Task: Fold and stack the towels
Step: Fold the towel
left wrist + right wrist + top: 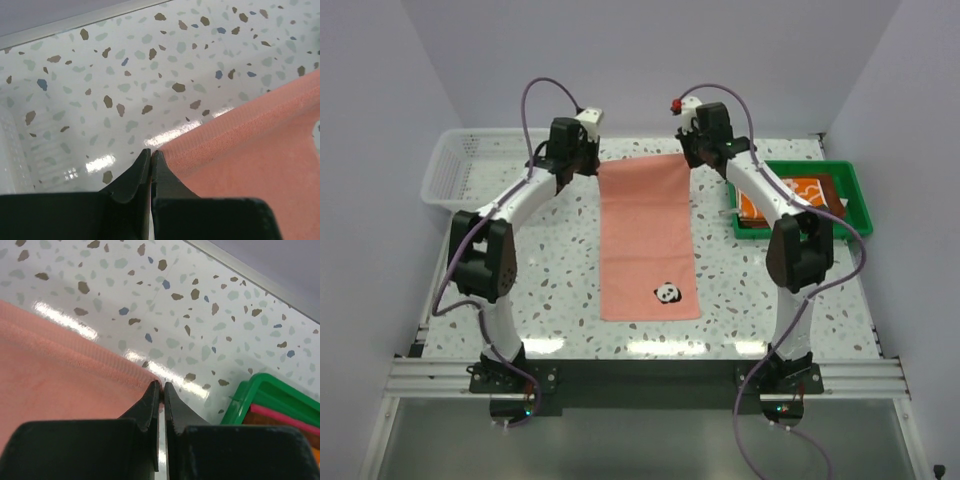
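From above, the salmon towel lay unfolded down the middle of the speckled table, its far end held up by the two grippers, long side running away from the arm bases, with a small panda patch near its near right corner. The left gripper was at the towel's far left corner and the right gripper was at the far right corner. To the right sat the green tray, holding an orange flowered towel (partly hidden behind the right arm). The white mesh basket was at the far left corner of the table. In the left wrist view, that gripper's two black fingers were pressed together with only a hairline between them. Their tips met the ribbed hem at the towel's corner, and the cloth spread away to the right, while a pale bit of the basket showed at the lower left. The fabric was pinched there. In the right wrist view, the fingers were likewise closed tip to tip, right at the towel's corner, with the cloth stretching off to the left. The hem was pinched between them. The tray's rim showed at the lower right, with the edge of a hot pink towel inside it.
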Tool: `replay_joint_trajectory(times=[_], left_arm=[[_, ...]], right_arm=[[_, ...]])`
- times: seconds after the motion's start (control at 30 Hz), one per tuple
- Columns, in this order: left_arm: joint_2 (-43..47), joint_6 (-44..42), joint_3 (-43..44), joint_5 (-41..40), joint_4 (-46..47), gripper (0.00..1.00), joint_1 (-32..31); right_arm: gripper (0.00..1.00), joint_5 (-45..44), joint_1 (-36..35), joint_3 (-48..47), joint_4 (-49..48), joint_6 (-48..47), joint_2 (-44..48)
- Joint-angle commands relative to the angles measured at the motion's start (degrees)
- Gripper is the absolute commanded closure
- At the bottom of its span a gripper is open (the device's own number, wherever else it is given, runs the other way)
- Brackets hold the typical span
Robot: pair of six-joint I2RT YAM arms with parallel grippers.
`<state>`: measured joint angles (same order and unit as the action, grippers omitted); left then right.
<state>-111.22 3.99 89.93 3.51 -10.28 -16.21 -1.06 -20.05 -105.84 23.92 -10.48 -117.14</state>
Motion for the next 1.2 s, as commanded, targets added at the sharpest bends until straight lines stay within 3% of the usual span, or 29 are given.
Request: replay_joint_trajectory(times=[0.0, 0.37, 0.6, 0.73, 1.17], left_arm=[[9.33, 2.67, -7.3, 1.06, -1.57, 1.0, 1.27], [23.76, 13.23, -27.52, 2.56, -12.39, 1.0, -1.28], [29.74, 14.81, -35.69, 2.56, -12.74, 1.0, -4.27], [31.24, 15.7, -37.9, 0.89, -13.44, 1.0, -6.99], [35.28, 16.22, -35.79, -1.93, -18.89, 1.0, -7.61]], right_arm=[[1.0, -1.4, 0.89, 6.06, 5.86, 0.19, 8.67], [1.0, -2.36, -5.07, 25.15, 17.64, 11.61, 23.09], [1.0, -2.72, -7.89, 35.52, 18.0, 14.7, 27.4], [1.0, -2.63, -8.51, 36.32, 19.58, 15.4, 27.93], [1.0, -0.88, -9.92, 37.27, 23.1, 16.45, 31.89]])
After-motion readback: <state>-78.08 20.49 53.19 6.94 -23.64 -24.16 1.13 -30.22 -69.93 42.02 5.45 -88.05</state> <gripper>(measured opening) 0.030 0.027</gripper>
